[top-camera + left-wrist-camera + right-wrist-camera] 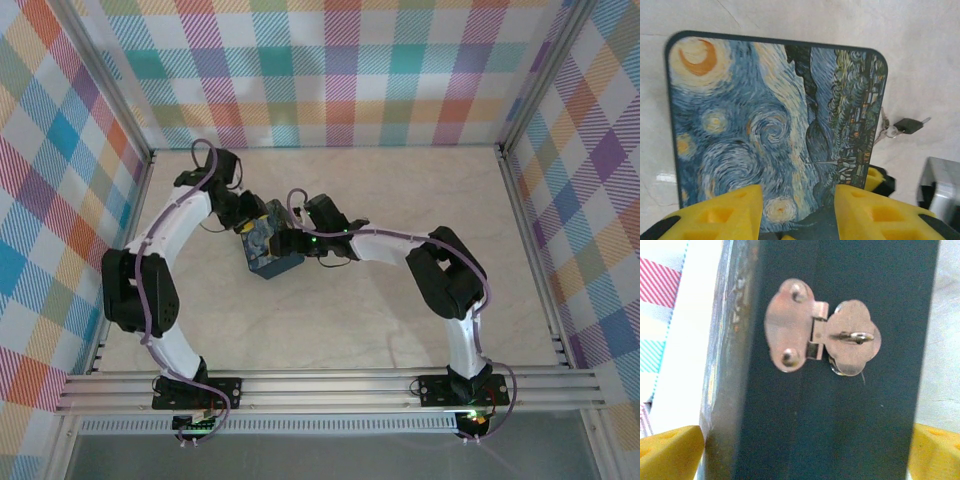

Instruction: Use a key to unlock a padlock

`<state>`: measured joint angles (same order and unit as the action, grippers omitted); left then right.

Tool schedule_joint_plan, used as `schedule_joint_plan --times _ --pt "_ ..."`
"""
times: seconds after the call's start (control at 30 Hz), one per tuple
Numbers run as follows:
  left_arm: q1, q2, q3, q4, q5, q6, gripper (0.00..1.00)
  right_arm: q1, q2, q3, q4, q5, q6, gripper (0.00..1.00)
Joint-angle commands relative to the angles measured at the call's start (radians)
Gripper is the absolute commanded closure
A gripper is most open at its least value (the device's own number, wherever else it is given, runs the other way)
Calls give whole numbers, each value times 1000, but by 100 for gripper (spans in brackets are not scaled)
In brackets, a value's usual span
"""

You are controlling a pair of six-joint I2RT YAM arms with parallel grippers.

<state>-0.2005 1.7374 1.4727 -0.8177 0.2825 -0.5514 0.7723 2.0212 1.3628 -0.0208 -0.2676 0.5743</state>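
Observation:
The square dark-blue tin [268, 255] with yellow swirls lies tilted between both arms. My left gripper [798, 215] hangs open over the far left edge of the printed lid [770, 130], its yellow fingers [725, 212] apart. My right gripper [805, 455] straddles the tin's dark front wall [840, 410], one yellow pad on each side, not clamped on it. A silvery hasp [822, 330] sits on that wall with nothing hanging from it. The key [907, 125], a tiny silvery piece with a small ring, lies on the table just right of the tin. The dark piece is the key's head.
Checked fabric walls on metal frame posts [150, 160] close in the marble tabletop [400, 190] on three sides. A yellow pad of the right gripper [875, 177] and a grey metal part [940, 192] show beside the tin's right edge.

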Motion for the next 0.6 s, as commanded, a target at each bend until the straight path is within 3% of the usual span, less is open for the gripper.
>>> schedule_joint_plan --times 0.0,0.3,0.47,0.5,0.53,0.57 --pt "-16 52 19 -31 -39 35 60 -8 9 13 -103 28 -96 0" --pt "-16 64 50 -23 -102 58 61 -11 -56 -4 -94 20 -133 0" --pt "15 -13 28 56 -165 142 53 -37 -189 -20 -189 189 -285 0" --pt "21 -33 7 91 -184 153 48 -48 -209 -31 -196 210 -308 0" --pt "33 -58 -27 135 -211 161 34 -78 -243 -58 -201 234 -329 0" --pt "50 -84 -66 183 -232 167 3 -115 -277 -94 -190 236 -330 0"
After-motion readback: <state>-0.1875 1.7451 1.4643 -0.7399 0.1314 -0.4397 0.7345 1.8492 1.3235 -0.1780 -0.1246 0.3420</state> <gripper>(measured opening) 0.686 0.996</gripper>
